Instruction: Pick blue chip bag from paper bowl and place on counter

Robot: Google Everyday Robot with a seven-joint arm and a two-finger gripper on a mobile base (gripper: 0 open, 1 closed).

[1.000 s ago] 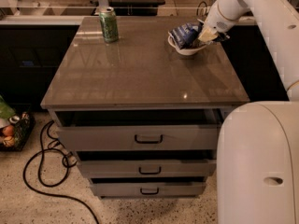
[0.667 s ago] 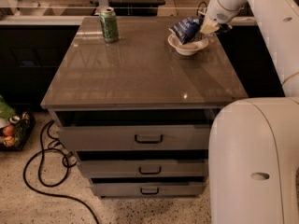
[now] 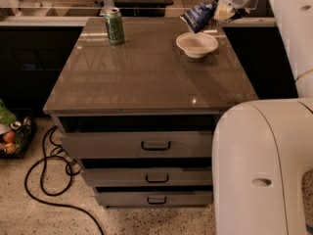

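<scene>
I see the end effector [image 3: 218, 13] at the far right corner of the bench [image 3: 146, 77], pinching the right end of the chip bag [image 3: 196, 16]. The bag hangs in the air, apart from the bowl [image 3: 197, 45], tilted with its left end lower, just above the bowl's far rim. The bowl sits on the bench near the far right edge, its white inside in plain view. A green can [image 3: 114, 26] stands upright near the far left edge, well apart from the bowl and the bag. The robot's white arm [image 3: 288, 28] runs down the right side of my view, and its bulky white body [image 3: 254, 170] fills the lower right, covering the right ends of the drawers [image 3: 155, 145] under the bench. On the speckled floor to the left, a black cable [image 3: 41, 182] loops beside the cabinet, and a dark basket [image 3: 18, 140] sits at the left edge.
</scene>
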